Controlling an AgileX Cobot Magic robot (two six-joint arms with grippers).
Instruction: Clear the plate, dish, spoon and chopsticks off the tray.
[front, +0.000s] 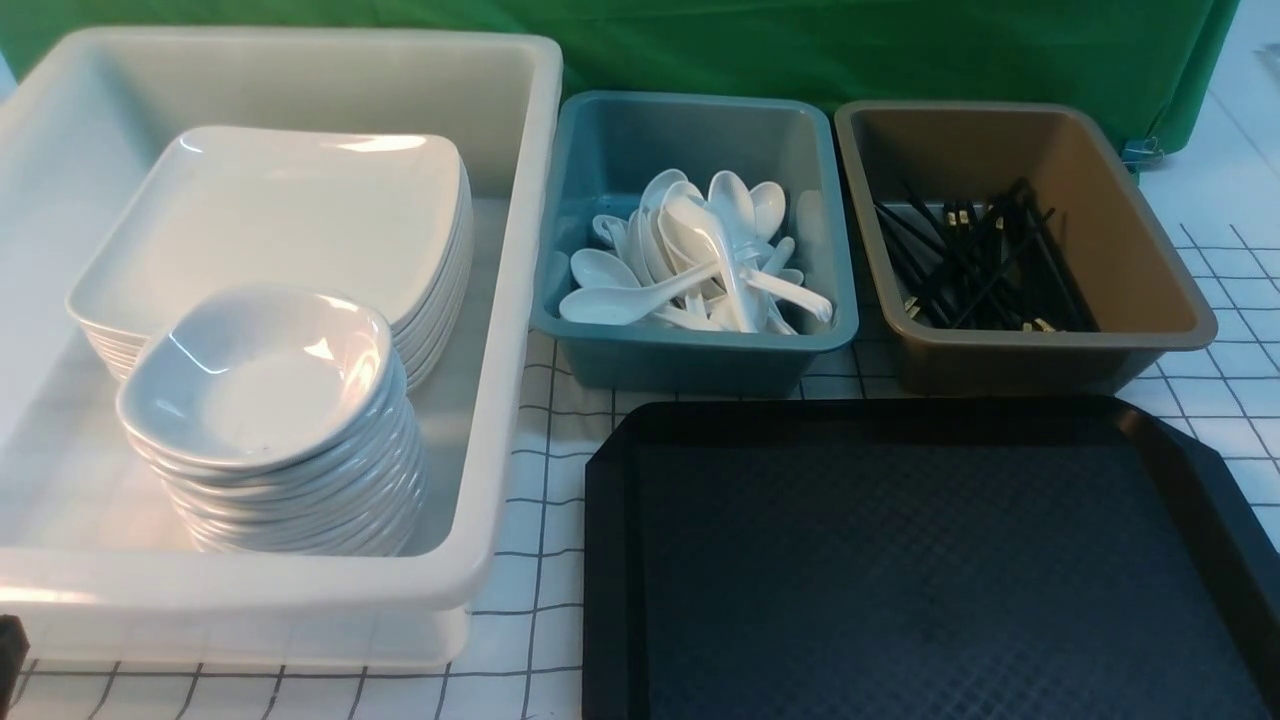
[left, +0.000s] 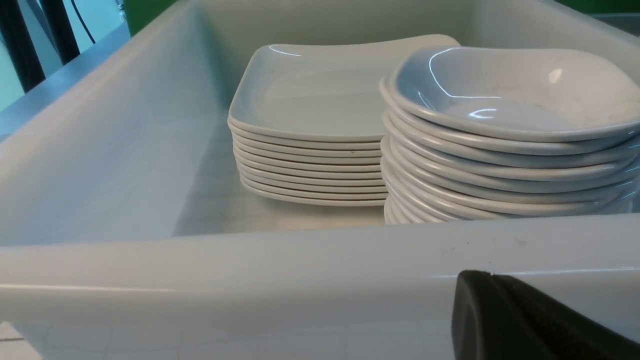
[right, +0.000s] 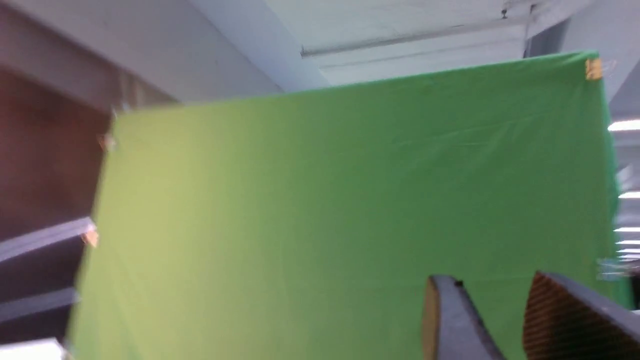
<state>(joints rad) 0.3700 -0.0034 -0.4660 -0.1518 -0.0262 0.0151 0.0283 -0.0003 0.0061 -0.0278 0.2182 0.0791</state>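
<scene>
up front, on the robot's right, the black tray lies on a white gridded tablecloth with nothing resting on its diamond-textured floor. to the left, a large white bin holds a stack of plates at the back and a stack of small dishes just in front, the two stacks touching. behind the tray, a blue bin holds a heap of white spoons, and beside it a brown bin holds a jumble of black chopsticks. the left gripper shows only one dark finger near the white bin's near wall, and it is shut on nothing. the right gripper points at a green backdrop, its fingers apart and holding nothing.
</scene>
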